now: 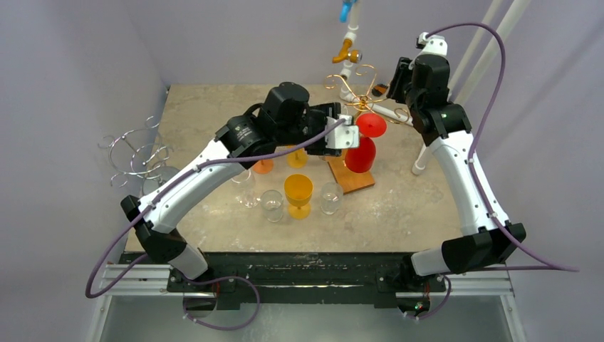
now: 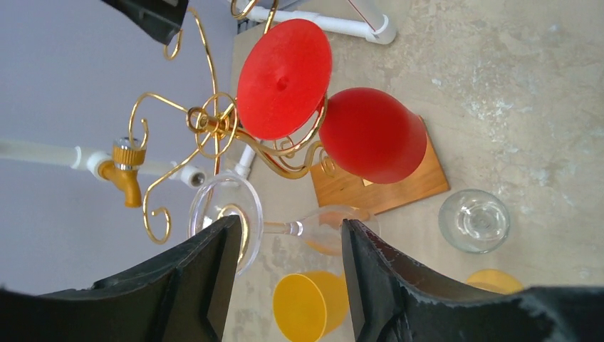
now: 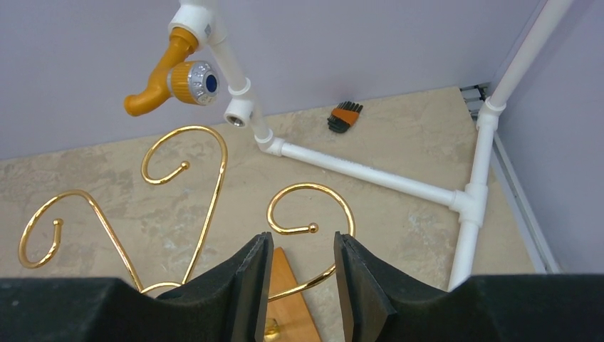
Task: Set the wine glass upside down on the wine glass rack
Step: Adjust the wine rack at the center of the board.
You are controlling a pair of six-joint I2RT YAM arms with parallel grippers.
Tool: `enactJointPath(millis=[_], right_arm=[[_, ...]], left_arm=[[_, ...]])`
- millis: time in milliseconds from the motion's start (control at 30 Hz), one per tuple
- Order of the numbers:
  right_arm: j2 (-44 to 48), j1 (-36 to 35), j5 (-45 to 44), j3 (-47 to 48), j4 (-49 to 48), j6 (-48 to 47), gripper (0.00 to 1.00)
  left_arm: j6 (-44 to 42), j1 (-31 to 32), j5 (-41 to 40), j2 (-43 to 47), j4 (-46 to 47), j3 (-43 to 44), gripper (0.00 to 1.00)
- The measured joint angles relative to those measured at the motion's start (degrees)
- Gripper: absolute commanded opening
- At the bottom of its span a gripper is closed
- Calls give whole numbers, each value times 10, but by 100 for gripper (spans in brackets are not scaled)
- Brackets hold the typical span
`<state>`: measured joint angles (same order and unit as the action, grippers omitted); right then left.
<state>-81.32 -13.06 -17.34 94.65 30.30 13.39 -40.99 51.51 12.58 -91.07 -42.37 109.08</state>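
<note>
Hanging upside down at the gold wire rack (image 2: 206, 121) is the clear wine glass (image 2: 285, 228). Its round transparent foot sits by one curled gold arm, and its thin stem and bowl point towards the rack's wooden base (image 2: 384, 189). I cannot tell whether the foot rests fully in that arm. My left gripper (image 2: 290, 224) is released, and the stem crosses the gap just beyond its black fingertips. A red plastic wine glass (image 2: 370, 135) hangs inverted on the neighbouring arm. My right gripper (image 3: 300, 242) hovers just beside the rack, jaws parted around nothing.
</note>
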Motion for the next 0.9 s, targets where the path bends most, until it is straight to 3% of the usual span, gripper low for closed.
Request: enactJointPath(millis=[233, 400, 900], right_arm=[[0, 0, 0, 0, -7, -3, 41], [0, 0, 1, 0, -14, -8, 33], [0, 0, 16, -15, -31, -10, 26]], left_arm=[[-143, 22, -14, 12, 57, -74, 58], [-210, 31, -31, 12, 108, -97, 54], [-263, 38, -85, -41, 179, -87, 43]])
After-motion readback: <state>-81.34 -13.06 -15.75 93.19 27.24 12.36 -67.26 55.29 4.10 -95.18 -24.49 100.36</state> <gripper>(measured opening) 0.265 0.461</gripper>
